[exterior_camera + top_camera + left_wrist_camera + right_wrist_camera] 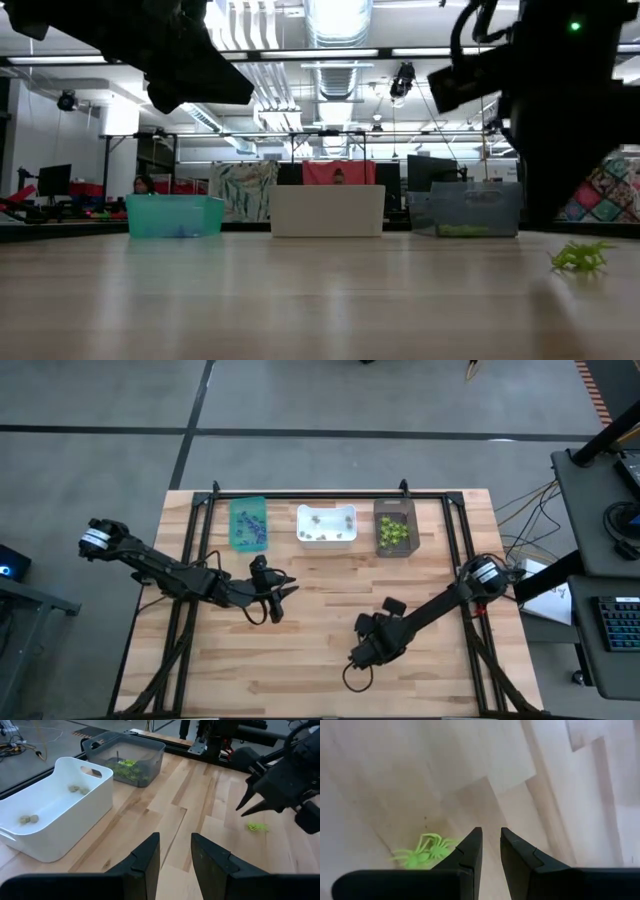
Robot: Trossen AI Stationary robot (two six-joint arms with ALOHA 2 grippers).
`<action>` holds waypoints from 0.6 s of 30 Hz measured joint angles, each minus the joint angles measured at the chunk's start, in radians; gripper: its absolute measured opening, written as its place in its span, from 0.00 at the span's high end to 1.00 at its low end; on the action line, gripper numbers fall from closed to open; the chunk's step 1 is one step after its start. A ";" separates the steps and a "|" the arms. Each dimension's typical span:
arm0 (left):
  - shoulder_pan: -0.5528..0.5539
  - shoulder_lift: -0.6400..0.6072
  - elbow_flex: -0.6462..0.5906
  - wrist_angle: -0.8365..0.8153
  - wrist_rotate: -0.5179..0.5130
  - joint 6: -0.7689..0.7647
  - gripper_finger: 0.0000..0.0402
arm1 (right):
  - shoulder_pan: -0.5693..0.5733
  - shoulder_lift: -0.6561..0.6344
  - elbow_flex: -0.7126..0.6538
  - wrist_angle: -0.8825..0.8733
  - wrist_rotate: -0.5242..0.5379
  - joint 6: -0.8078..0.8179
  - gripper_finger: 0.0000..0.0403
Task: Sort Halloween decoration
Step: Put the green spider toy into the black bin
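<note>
My right gripper (491,851): fingers narrowly parted, holding nothing, hovering just beside a lime-green spider (422,852) lying on the table (430,660). My left gripper (175,855): narrow gap, nothing held, waiting mid-table. Beyond I see the teal bin (248,523), white bin (327,525) and dark bin (395,527), each holding trinkets.

Left gripper (277,598) and right gripper (381,626) hover, fingers slightly parted.

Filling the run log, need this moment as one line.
right gripper: nearly closed, empty, over table beside loose lime-green spider | left gripper: open, empty, waits mid-table | bins: teal, white, dark, each holding trinkets
</note>
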 joint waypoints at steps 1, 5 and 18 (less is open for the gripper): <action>0.000 0.000 0.000 0.000 0.000 0.000 0.77 | -0.003 -0.012 0.000 0.000 0.000 -0.005 0.85; 0.000 0.000 0.000 0.001 0.000 0.000 0.77 | -0.005 -0.058 0.000 0.004 -0.011 -0.028 0.85; 0.000 0.001 0.000 0.006 0.005 -0.001 0.77 | 0.013 -0.108 0.001 0.130 -0.175 0.007 0.75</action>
